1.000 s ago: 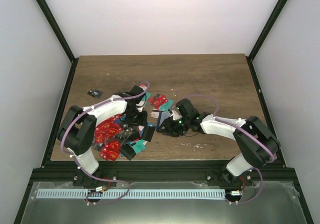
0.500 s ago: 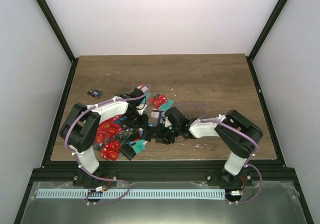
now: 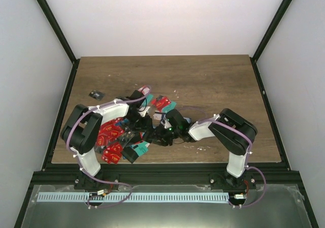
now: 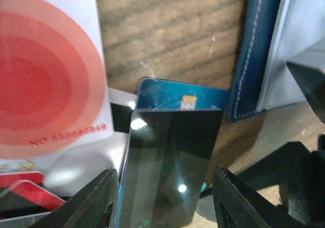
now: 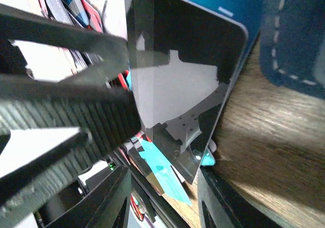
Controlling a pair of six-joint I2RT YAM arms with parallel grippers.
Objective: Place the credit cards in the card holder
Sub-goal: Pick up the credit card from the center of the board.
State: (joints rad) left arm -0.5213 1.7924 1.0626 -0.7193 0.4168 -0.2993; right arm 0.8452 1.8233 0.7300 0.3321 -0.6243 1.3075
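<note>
At the near edge of the tabletop [image 3: 213,80], left jaws and right jaws both straddle a black card [image 4: 172,152] beside the card holder [image 4: 251,55]; gripping or not, I cannot tell; next it needs sliding edge-first inside.

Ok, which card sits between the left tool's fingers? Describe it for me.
Start at the card pile on the table's near-left, then find the dark blue card holder with pale stitching. Beside it, between the left tool's fingers, is a black card over a teal card: glossy and blank, unlike its printed neighbours.
</note>
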